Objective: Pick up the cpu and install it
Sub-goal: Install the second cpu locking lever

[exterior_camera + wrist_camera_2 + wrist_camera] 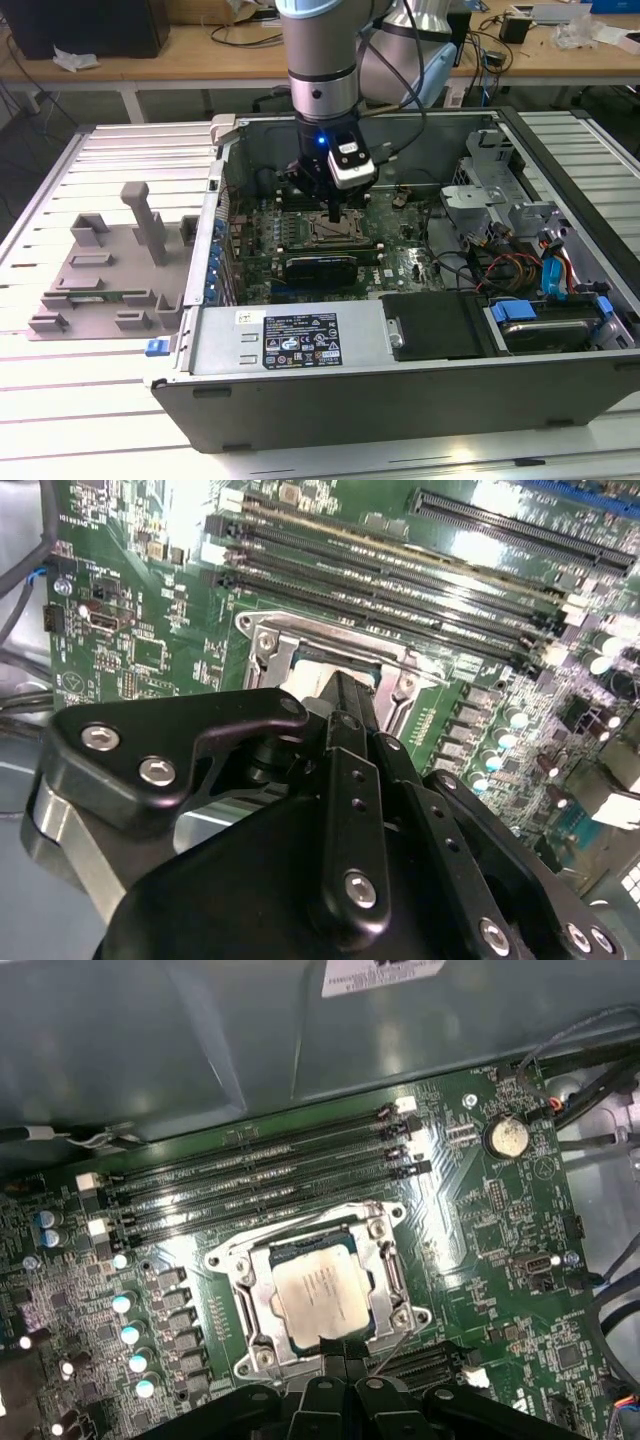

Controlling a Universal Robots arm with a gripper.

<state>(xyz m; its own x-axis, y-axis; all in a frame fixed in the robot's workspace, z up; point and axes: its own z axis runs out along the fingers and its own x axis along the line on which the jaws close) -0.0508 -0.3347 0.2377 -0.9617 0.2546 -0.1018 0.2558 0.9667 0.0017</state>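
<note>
Directly over the socket frame (325, 1295) your gripper (340, 1358) hangs, fingers drawn together with nothing gripped; the cpu (322, 1296) lies flat inside that frame, just beneath the tips.

One silver square cpu (320, 1298) in socket frame; four long black memory slots (255, 1175) at its 12 o'clock; one round silver coin battery (506, 1137) at 2 o'clock; one black gripper (334, 213).
</note>
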